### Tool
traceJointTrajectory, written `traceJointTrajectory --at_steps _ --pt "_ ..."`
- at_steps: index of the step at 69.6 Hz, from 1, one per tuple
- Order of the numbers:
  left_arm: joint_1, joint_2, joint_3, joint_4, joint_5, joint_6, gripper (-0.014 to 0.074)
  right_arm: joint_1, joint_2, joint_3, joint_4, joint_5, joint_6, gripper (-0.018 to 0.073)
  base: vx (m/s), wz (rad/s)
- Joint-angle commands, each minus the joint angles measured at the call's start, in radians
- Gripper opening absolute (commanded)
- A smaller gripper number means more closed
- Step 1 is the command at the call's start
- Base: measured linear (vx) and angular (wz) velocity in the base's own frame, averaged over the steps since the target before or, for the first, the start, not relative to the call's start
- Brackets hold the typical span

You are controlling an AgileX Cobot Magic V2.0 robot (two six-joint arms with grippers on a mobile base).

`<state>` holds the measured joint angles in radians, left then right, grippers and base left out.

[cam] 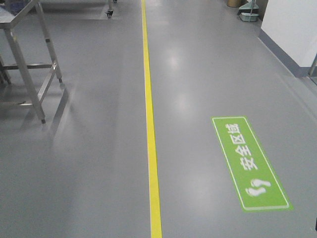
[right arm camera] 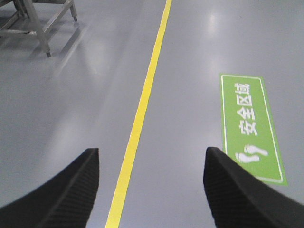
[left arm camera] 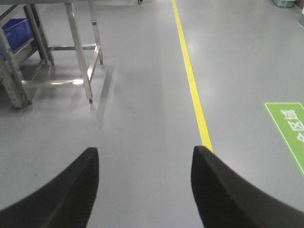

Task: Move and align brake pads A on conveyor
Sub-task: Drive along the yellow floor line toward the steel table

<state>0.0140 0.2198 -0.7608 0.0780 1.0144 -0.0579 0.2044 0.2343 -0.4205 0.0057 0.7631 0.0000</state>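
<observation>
The brake pads A and the conveyor are out of view in every frame. My left gripper (left arm camera: 145, 156) is open over bare grey floor, its two black fingers wide apart with nothing between them. My right gripper (right arm camera: 151, 159) is also open and empty, hanging above the yellow floor line (right arm camera: 142, 104). Neither gripper shows in the front view.
A steel table frame (cam: 29, 74) stands on the floor at the left, also seen as a steel frame (left arm camera: 76, 57) with a blue bin (left arm camera: 16, 28) behind it. A yellow floor line (cam: 150, 129) runs forward. A green floor sign (cam: 247, 163) lies right. A white wall (cam: 292, 29) stands far right.
</observation>
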Motion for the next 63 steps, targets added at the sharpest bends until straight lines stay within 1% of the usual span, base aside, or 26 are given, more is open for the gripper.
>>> traceJointTrajectory --at_steps 1,63 --pt "-0.004 0.016 -0.017 -0.002 -0.076 -0.003 0.0423 -0.007 0.01 -0.027 -0.006 -0.068 0.0 0.0449 0.78 0.01" --pt "-0.003 0.016 -0.017 -0.002 -0.076 -0.003 0.0423 -0.004 0.01 -0.027 -0.006 -0.068 0.0 0.0449 0.78 0.01"
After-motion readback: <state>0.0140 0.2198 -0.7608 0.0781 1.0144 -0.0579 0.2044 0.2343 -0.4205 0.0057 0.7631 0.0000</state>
